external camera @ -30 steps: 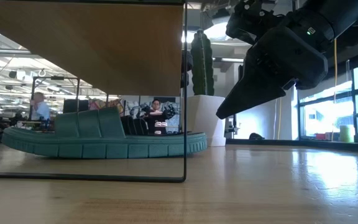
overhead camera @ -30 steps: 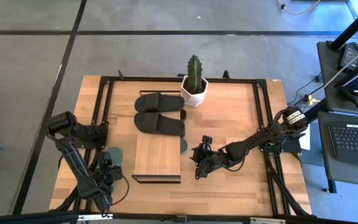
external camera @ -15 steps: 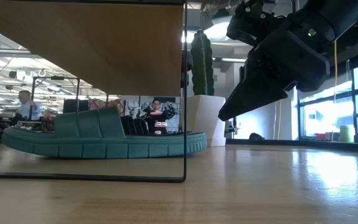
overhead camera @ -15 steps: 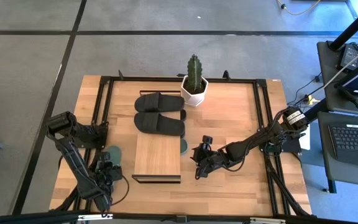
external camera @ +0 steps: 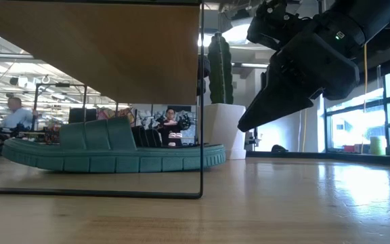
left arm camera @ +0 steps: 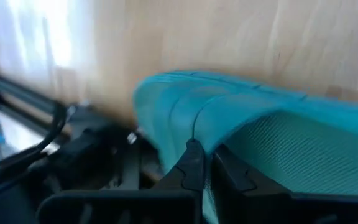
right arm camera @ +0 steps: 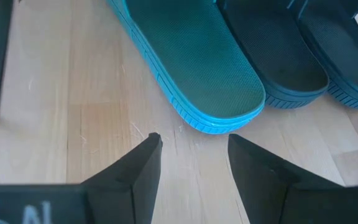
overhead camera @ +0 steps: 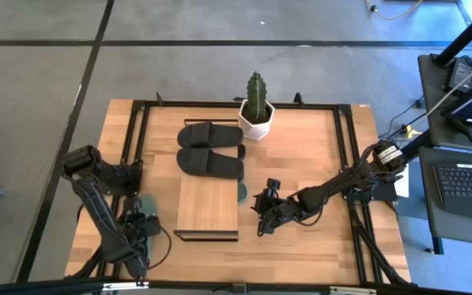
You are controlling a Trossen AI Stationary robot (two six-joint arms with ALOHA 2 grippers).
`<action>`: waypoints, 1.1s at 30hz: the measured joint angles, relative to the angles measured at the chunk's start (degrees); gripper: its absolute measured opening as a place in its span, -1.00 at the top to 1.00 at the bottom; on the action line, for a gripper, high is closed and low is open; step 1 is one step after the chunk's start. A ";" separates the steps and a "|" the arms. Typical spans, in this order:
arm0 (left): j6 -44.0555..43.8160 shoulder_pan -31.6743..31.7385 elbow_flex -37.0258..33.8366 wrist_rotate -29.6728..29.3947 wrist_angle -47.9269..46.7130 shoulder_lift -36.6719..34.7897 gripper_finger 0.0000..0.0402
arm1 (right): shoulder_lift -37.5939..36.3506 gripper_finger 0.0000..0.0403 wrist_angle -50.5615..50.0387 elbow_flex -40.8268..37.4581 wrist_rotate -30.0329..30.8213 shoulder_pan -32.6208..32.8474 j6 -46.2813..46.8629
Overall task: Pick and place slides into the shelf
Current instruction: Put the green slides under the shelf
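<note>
Left of the shelf [overhead camera: 207, 205], one green slide [overhead camera: 147, 205] lies with my left gripper [overhead camera: 141, 227] shut on it. A second green slide [external camera: 107, 152] lies on the table under the shelf. Its end [overhead camera: 241, 192] sticks out on the shelf's right side. At the shelf's far end, two black slides [overhead camera: 210, 134] [overhead camera: 210, 162] lie side by side on top of it. My right gripper [right arm camera: 194, 155] stands open just above the table. It is short of the second green slide's end [right arm camera: 194, 74] and touches nothing. My left gripper pinches the green slide's strap edge [left arm camera: 197, 134] between its two fingers [left arm camera: 193, 167]. The fingers slant down onto it from above. The gripper hides the rest of the hold, and I cannot tell whether the slide is clear of the table.
A cactus in a white pot [overhead camera: 256, 115] stands at the far edge, right of the black slides. Black frame rails [overhead camera: 347, 156] run along the table's sides. Bare wood lies right of the shelf and along the near edge [overhead camera: 301, 254].
My left gripper has risen a little at the green slide left of the shelf. The right arm has kept still.
</note>
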 joint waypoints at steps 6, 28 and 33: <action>0.77 2.24 9.67 0.42 -6.06 -2.77 0.98 | 0.00 0.07 -0.01 0.00 -0.02 -0.01 0.00; 3.76 10.18 32.85 17.23 0.88 -6.24 0.99 | 0.00 0.07 -0.18 0.00 -0.04 -0.01 0.17; 9.83 11.57 38.14 15.37 7.29 -6.24 0.99 | 0.00 0.07 -0.21 0.00 -0.04 -0.01 0.17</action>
